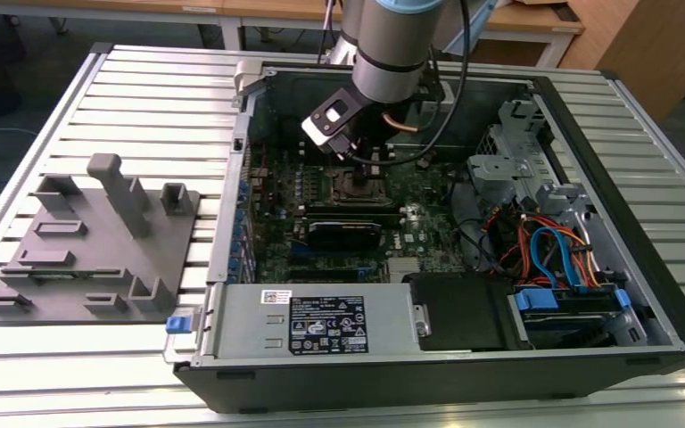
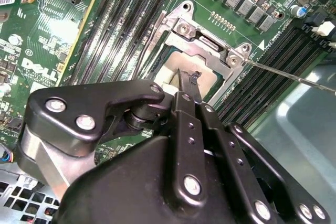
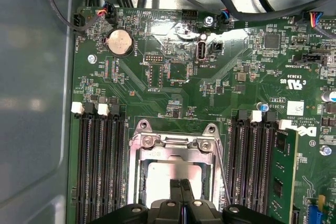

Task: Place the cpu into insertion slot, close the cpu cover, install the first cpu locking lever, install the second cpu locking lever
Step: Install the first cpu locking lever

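Observation:
In the exterior view my gripper (image 1: 362,168) reaches down into the open computer case, right above the insertion slot (image 1: 360,189) on the green board. In both wrist views the black fingers are pressed together, shut on nothing I can see. Their tips (image 2: 189,77) (image 3: 181,184) hover over the silvery top of the cpu (image 2: 208,81) (image 3: 159,179), which lies in the slot (image 3: 138,128). The silver cpu cover (image 2: 202,48) (image 3: 173,153) frames the chip and looks lowered. One thin wire locking lever (image 2: 289,76) (image 3: 222,174) juts out from the socket's corner.
Long black memory slots (image 3: 100,166) (image 3: 254,156) flank the socket on both sides. A coin battery (image 3: 120,42) and cable plugs sit farther along the board. The grey power supply box (image 1: 318,325), coloured cables (image 1: 545,250) and a grey fixture plate (image 1: 93,250) outside the case also show.

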### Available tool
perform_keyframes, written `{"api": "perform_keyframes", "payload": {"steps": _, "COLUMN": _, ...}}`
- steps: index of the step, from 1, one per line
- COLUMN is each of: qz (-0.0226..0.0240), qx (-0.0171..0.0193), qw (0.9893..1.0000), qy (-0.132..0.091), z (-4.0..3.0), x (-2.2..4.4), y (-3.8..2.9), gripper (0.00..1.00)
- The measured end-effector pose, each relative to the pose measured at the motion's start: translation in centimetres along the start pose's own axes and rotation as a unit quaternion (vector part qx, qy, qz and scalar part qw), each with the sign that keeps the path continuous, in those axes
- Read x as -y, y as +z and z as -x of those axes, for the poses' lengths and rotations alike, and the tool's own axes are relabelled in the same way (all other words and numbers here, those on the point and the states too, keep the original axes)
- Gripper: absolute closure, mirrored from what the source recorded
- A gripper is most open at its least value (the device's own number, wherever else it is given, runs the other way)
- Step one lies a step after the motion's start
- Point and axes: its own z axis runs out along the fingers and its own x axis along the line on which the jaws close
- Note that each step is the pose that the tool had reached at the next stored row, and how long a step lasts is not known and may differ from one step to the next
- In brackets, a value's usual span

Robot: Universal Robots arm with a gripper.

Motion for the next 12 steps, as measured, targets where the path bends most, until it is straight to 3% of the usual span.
{"api": "perform_keyframes", "payload": {"steps": 12, "qz": -0.0002, "qx": 0.0047, "qw": 1.0, "qy": 0.0, "z": -0.02, "x": 0.01, "y": -0.36, "gripper": 0.89}}
